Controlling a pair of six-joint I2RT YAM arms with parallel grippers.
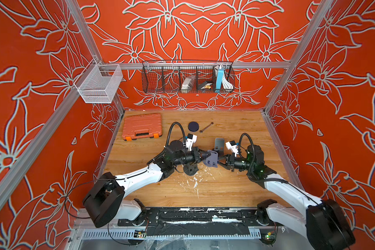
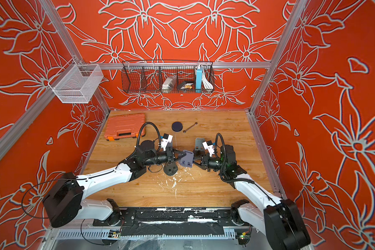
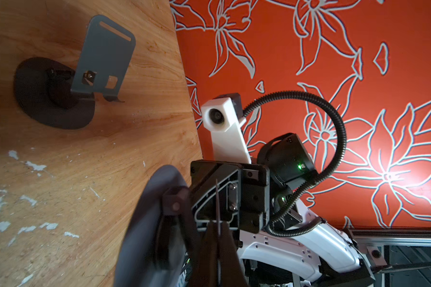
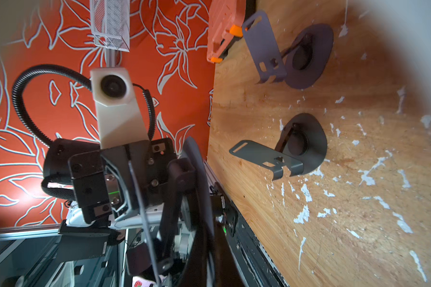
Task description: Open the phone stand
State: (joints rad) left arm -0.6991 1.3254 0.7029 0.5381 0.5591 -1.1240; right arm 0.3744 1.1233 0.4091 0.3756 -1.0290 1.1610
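A grey phone stand (image 1: 211,159) (image 2: 187,160) hangs above the middle of the wooden table, held between both arms. My left gripper (image 1: 205,156) (image 3: 218,238) is shut on its thin flat plate (image 3: 217,198), which shows edge-on between the fingers. My right gripper (image 1: 218,161) (image 4: 209,251) is shut on the rim of its round base (image 4: 199,179). In the left wrist view the base (image 3: 157,211) sits blurred beside the fingers, joined to the plate by a dark hinge arm (image 3: 176,203). Plate and base stand close together.
Two more phone stands rest on the table, one behind the right gripper (image 1: 219,144) (image 4: 264,49), one under the left gripper (image 1: 191,170) (image 4: 266,159). Further back lie a dark disc (image 1: 193,126), a wrench (image 1: 206,127) and an orange tool case (image 1: 141,129). Wire baskets (image 1: 187,76) hang on the back wall.
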